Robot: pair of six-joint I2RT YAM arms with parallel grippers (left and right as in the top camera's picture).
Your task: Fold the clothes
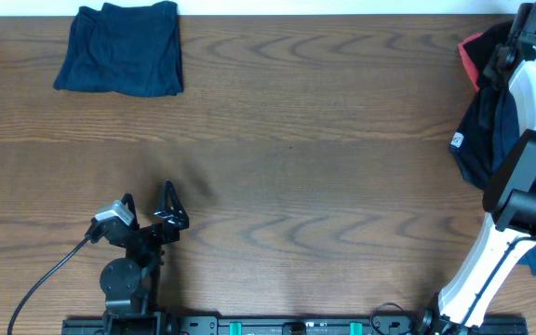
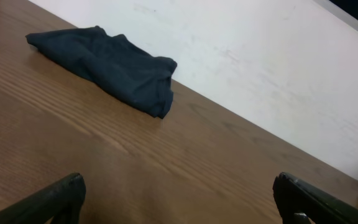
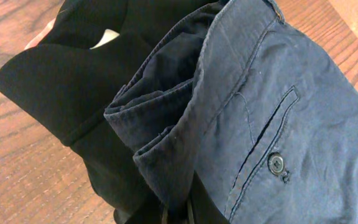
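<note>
Clothes were in two spots. One folded dark blue piece (image 1: 124, 48) sat at the far left corner of the table (image 1: 324, 140), by itself, and showed up in the left wrist view too (image 2: 110, 65). The rest was a pile (image 1: 477, 140) at the right edge, with something pink (image 1: 471, 58) poking out at the far end.

The right gripper (image 1: 505, 58) was down over that pile. Its camera was filled by navy trousers (image 3: 278, 124) with a buttoned back pocket, lying over a black garment (image 3: 61, 81). Honestly couldn't tell if its jaws were closed on anything, the fingers were basically hidden.

The left gripper (image 1: 147, 194) was near the front left, well away from both, jaws spread wide and holding nothing (image 2: 179, 205).
</note>
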